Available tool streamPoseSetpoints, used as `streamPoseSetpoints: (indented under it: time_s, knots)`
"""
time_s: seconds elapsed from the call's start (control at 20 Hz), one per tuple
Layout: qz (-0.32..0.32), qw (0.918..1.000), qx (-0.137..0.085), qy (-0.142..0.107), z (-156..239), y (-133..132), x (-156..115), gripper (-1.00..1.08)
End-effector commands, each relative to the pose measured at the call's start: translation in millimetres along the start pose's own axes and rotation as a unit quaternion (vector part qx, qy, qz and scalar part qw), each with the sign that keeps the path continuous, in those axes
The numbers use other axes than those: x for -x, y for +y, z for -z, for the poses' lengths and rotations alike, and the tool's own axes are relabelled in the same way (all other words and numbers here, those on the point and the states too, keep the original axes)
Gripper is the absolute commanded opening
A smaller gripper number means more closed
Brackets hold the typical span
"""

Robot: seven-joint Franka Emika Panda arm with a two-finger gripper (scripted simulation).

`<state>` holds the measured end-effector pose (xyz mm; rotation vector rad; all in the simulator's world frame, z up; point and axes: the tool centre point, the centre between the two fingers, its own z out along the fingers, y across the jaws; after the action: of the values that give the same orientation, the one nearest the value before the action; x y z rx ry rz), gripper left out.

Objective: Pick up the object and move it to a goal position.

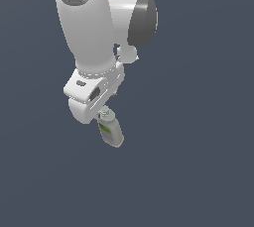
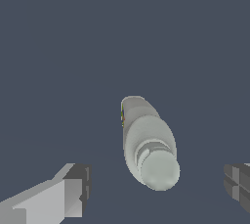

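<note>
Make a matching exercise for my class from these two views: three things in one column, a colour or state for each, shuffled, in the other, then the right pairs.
Column 1:
1. bottle
2. label
3. end effector

Column 2:
A. green
B. open, fingers either side of the cap
C. pale grey-white, round cap facing the wrist camera

Pairs: 1-C, 2-A, 3-B
</note>
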<state>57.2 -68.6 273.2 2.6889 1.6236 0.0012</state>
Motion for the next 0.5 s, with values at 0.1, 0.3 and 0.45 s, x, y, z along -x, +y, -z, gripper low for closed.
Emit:
streamPoseSetpoints:
  time_s: [0.1, 0.3, 0.45]
  knots:
    - [0.001, 1.0000, 0.000, 0.000, -20, -1, 0, 1.00]
    - [0.002, 1.0000, 0.000, 0.000, -37, -1, 0, 1.00]
    - [0.002, 1.0000, 0.000, 0.000, -42, 0, 0, 1.00]
